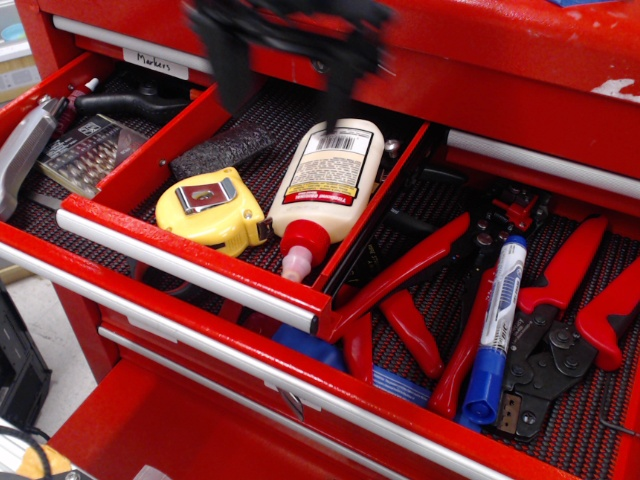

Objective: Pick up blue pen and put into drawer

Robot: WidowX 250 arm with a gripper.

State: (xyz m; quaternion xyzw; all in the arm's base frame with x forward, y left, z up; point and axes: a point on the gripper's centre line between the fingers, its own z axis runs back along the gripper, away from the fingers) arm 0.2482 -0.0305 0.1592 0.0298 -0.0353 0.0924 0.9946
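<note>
Pen (496, 330), one, blue, cap near, tail far, lying across red pliers (420, 275). Hand (285, 45) blurred, top centre; grip state unclear.

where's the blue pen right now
The blue pen lies at the lower right of the view, in the lower drawer, on top of the red-handled pliers, cap toward the front.

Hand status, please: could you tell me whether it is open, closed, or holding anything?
Hand: motion-blurred above the glue bottle; open or closed cannot be told.
</note>
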